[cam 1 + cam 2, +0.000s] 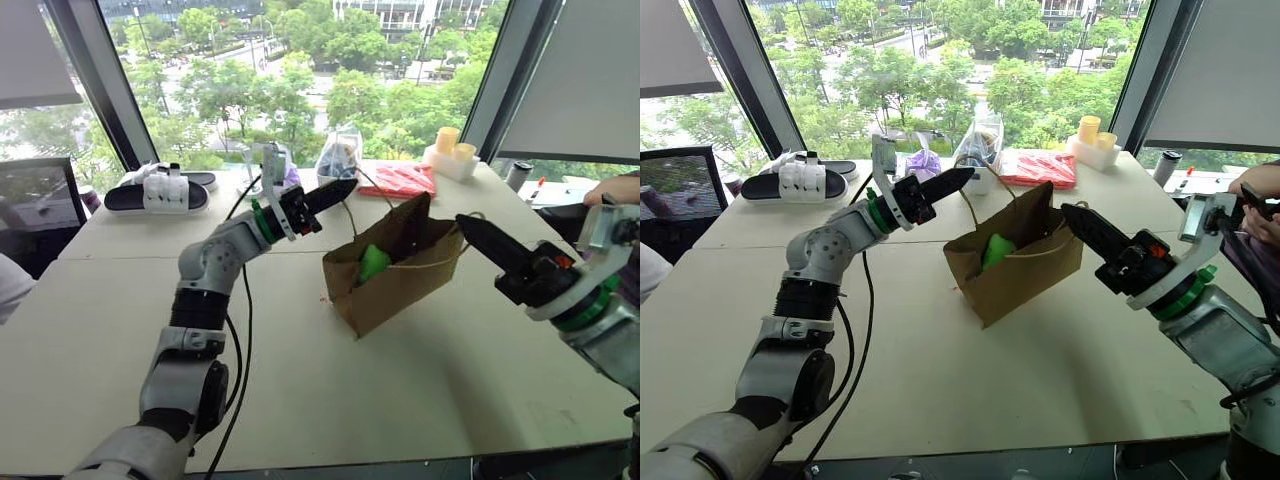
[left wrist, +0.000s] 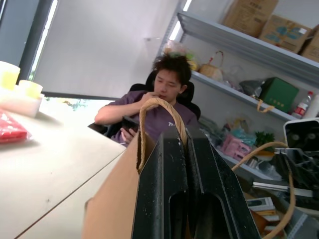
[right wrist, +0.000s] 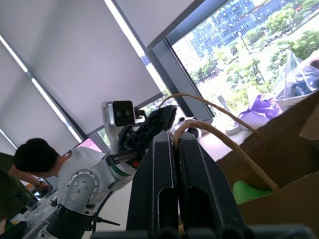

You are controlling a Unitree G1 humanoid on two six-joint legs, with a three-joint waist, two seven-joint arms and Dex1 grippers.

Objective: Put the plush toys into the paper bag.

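Note:
The brown paper bag (image 1: 400, 275) stands open at the middle of the table, held up by its twine handles. A bright green plush toy (image 1: 373, 262) lies inside it, also seen as a green plush (image 3: 246, 191) in the right wrist view. My left gripper (image 1: 348, 186) hangs above the bag's far left corner, shut on one twine handle (image 2: 149, 107). My right gripper (image 1: 463, 222) is at the bag's right side, shut on the other twine handle (image 3: 219, 137). Both grippers point toward each other across the bag's mouth.
Along the far edge by the window lie a pair of black and white slippers (image 1: 160, 190), a purple cloth (image 1: 925, 162), a clear plastic bag (image 1: 340, 155), a red packet (image 1: 400, 180) and yellow cups (image 1: 450, 150). A person (image 1: 615, 190) sits at the right.

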